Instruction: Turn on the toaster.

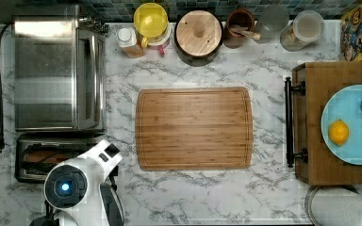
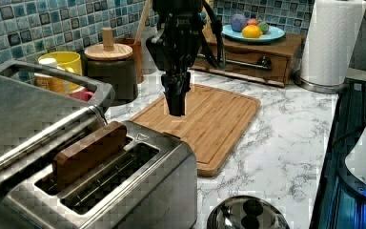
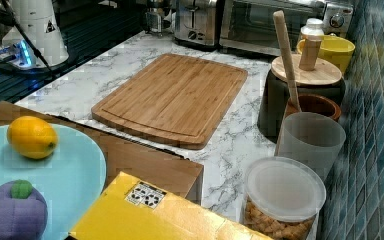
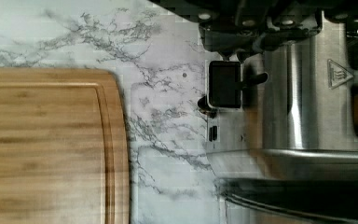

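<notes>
Here the toaster point(image 2: 124, 183) sits at the near end of the marble worktop point(image 2: 286, 138) in the left view, hard against the larger toaster oven point(image 2: 24, 109) beside it, with a brown slice of bread point(image 2: 89, 151) standing up out of one of its two long slots. In the top view the toaster point(image 1: 33, 162) lies at the lower left, just below the toaster oven point(image 1: 56, 70), and the white arm point(image 1: 82, 181) overhangs its right end. The tool point(image 2: 177, 102) hangs dark and pointing down above the corner of the toaster nearest the wooden cutting board point(image 2: 205, 119); its fingers look close together, with nothing between them, though I cannot tell for sure how far apart they stand. From the wrist view the black lever point(image 4: 224, 85) shows on the toaster's steel end face, just below the tool's body, and the cutting board point(image 4: 51, 144) lies apart from it across a strip of marble. In the right view the toaster point(image 3: 196, 22) stands far back beside the toaster oven point(image 3: 275, 22). Along the tiled wall stand a yellow cup point(image 1: 151, 21), a dark pot with a wooden lid point(image 1: 198, 33) and a brown holder point(image 1: 239, 26). A blue plate point(image 1: 349, 125) carries a lemon point(image 1: 339, 132).
</notes>
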